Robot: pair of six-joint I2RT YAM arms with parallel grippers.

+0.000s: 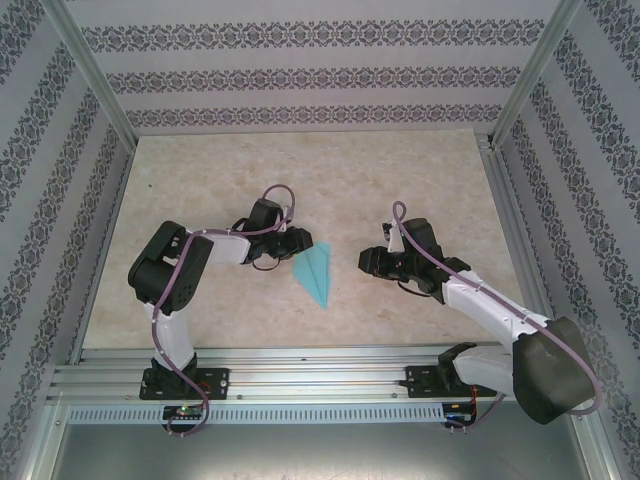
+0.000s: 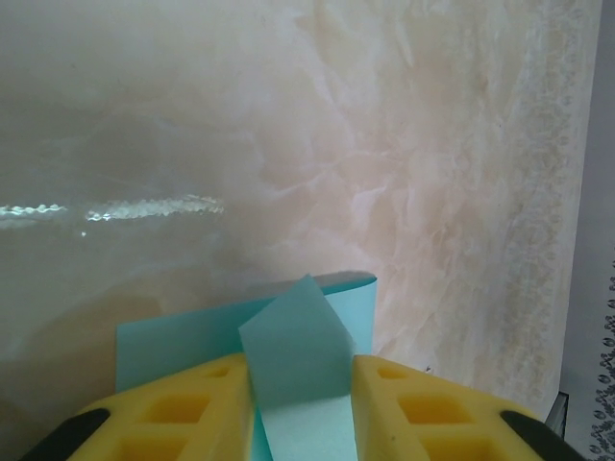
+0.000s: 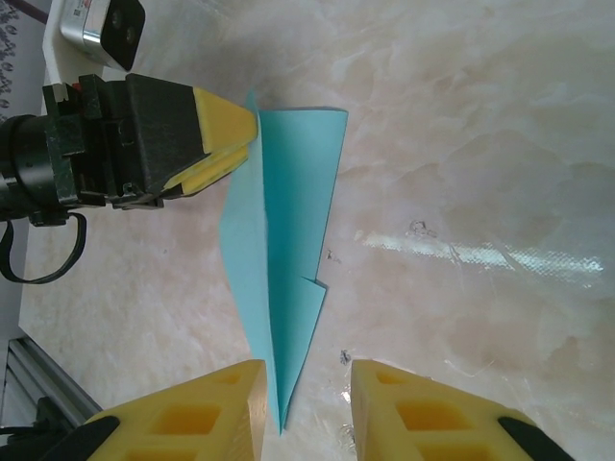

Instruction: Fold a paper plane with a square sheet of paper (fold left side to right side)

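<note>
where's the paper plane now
The paper plane lies at the centre of the top view, wide end between the left fingers, right fingers apart on its other side.

No text, label, brand, number or sign could be read in any of the views. The grey ornamental bands on the white patterned walls (image 1: 300,38) were seen to be decoration and not lettering.
</note>
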